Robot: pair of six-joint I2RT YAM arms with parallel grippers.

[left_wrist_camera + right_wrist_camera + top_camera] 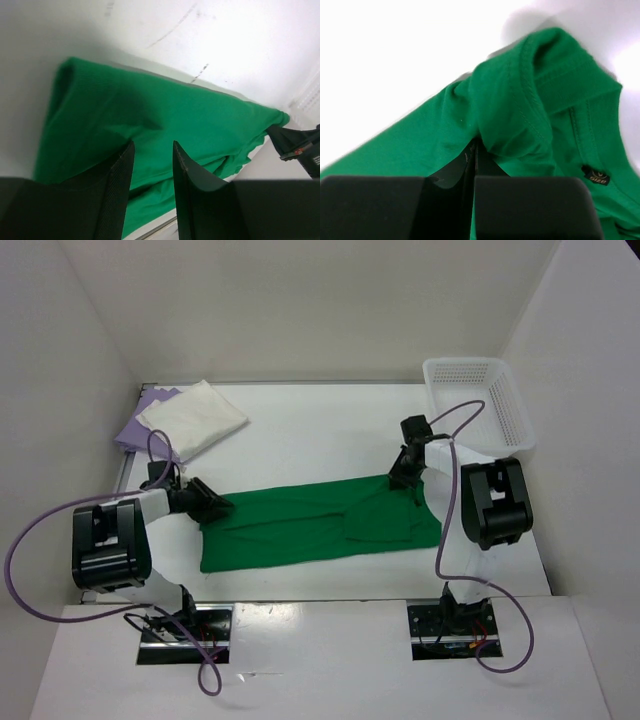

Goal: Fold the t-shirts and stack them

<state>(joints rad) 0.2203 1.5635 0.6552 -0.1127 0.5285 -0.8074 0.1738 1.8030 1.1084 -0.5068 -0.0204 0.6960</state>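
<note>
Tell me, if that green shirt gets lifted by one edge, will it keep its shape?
Probably not: the green t-shirt lies in soft wrinkles and bunches into a fold where the right fingers pinch it, so it should droop. It looks thin, so likely light. The matte knit probably won't slip easily.

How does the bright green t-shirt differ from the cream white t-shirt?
The bright green cloth t-shirt lies stretched long across the white table; the cream white cloth t-shirt is folded small at its far left corner. The right gripper pinches the green one; the cream one rests untouched on a lavender shirt. Both are plain cloth.
</note>
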